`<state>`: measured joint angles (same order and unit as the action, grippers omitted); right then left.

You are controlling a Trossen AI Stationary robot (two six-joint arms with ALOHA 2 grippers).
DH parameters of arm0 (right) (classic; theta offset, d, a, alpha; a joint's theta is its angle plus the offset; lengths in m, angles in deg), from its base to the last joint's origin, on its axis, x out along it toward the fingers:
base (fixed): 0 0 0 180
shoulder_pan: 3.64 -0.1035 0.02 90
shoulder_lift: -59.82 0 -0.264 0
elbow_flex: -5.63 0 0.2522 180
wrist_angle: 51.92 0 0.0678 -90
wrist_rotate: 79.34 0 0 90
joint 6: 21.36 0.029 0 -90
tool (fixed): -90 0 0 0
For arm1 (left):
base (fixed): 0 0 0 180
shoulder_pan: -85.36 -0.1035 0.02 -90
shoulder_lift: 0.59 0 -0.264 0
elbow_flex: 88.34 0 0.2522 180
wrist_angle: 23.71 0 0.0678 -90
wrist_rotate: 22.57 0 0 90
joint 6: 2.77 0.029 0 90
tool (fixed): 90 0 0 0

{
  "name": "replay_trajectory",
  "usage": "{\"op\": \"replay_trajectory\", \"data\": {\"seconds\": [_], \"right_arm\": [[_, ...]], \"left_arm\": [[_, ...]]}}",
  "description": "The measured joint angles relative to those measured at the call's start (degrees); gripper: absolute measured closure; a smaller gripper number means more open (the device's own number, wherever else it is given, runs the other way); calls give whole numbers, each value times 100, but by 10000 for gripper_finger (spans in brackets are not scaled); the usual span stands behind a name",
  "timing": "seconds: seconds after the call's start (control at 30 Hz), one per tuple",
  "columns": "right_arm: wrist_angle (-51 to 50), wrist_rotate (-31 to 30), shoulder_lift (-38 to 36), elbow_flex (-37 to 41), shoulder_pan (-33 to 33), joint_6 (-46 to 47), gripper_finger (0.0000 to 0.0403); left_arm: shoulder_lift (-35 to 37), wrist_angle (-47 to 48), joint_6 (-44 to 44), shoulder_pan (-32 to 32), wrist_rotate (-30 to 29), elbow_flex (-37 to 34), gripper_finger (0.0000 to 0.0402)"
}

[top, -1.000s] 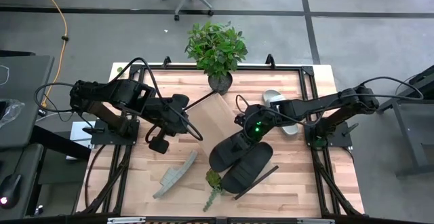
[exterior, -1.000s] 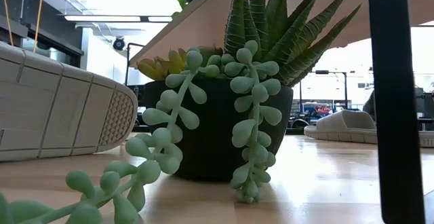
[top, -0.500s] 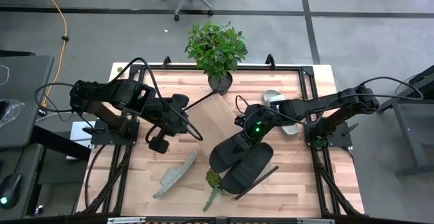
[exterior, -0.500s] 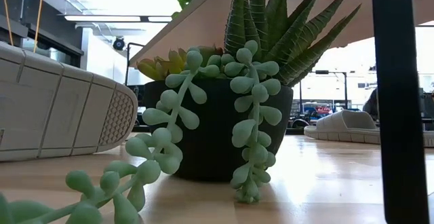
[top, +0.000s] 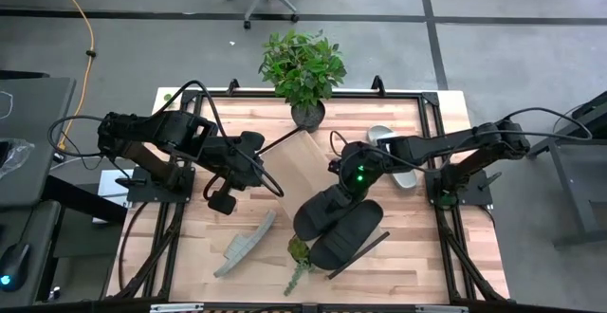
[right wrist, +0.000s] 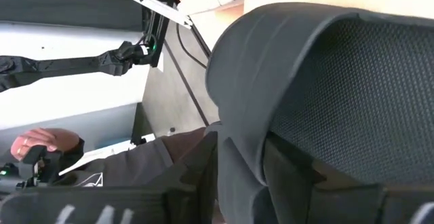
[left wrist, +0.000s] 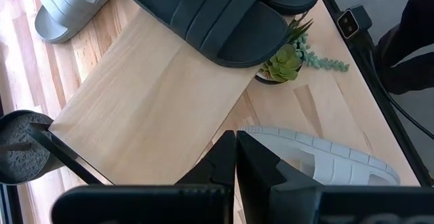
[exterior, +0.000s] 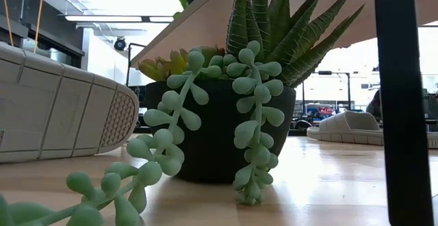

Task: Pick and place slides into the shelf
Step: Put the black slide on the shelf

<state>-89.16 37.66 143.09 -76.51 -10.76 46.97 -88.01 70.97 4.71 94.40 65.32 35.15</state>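
The shelf, a long light-wood board, runs slantwise across the table's middle. Two black slides lie soles down, side by side, on its near end. One grey slide lies on its side on the table near the front. Another grey slide rests sole down at the far right. My right gripper reaches slanting down over the shelf to the farther black slide, its fingers apart on either side of the strap. My left gripper hangs shut above the table, left of the shelf, holding nothing. My right gripper has the open edge of the black slide's strap between its parted fingers, coming in slanting down from the table's right. I cannot tell whether the fingers touch the strap. The slide lies on the shelf.
A small succulent pot with trailing stems stands at the shelf's near end, between the black slides and the grey one. A leafy plant in a dark pot stands at the far edge. A person's hand shows beyond the table.
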Motion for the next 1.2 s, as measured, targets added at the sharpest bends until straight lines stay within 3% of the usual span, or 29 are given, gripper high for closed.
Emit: {"op": "replay_trajectory", "data": {"seconds": [0.6,0.83,0.93,1.1,1.2], "right_arm": [[-273,147,-127,0,25,22,299],[-382,-123,-333,0,28,24,299],[-535,-479,-583,0,25,18,299],[-1445,-1968,-1116,-4,28,-78,300],[-2067,-2450,-1254,-4,65,-88,300]], "left_arm": [[2,14,155,0,-2,-1,399],[0,21,173,0,-2,-1,399],[2,29,173,0,-2,-1,399],[2,22,171,0,-2,-1,399],[1,19,172,0,-31,-1,399]]}}
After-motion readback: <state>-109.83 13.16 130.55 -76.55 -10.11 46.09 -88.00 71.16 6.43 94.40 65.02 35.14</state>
